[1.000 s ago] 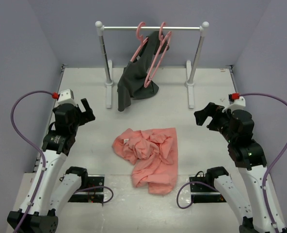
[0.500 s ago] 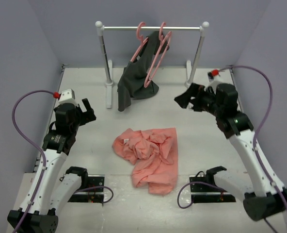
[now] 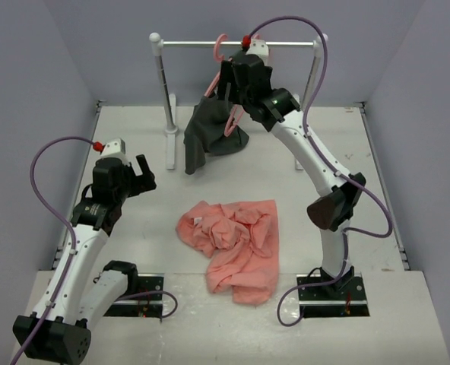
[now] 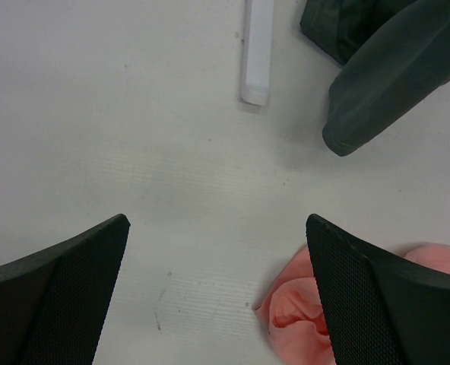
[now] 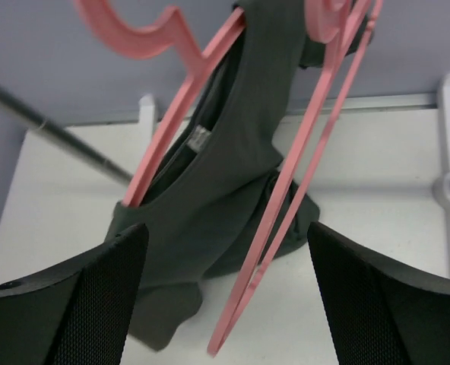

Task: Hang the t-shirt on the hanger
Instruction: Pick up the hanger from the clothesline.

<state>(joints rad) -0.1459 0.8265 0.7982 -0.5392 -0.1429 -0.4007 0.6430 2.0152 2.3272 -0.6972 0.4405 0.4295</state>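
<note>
The salmon-pink t-shirt [image 3: 232, 242] lies crumpled on the table in the middle front; its edge shows in the left wrist view [image 4: 293, 313]. An empty thin pink hanger [image 3: 233, 119] hangs from the rack rail, its lower frame slanting between my right fingers [image 5: 286, 220]. My right gripper [image 3: 226, 82] is raised at the rack, open, its jaws on either side of that hanger [image 5: 225, 228] without touching it. My left gripper [image 3: 141, 175] is open and empty over bare table left of the t-shirt [image 4: 216, 220].
A second pink hanger [image 5: 179, 122] carries a dark grey garment [image 3: 210, 129] that droops onto the table. The white rack [image 3: 164, 91] stands at the back, with feet on the table [image 4: 257, 53]. Purple walls close in the back and sides.
My right arm has swung from the table's right side up and left to the rack, bringing its open jaws around the empty hanger. The left arm has shifted only slightly.
</note>
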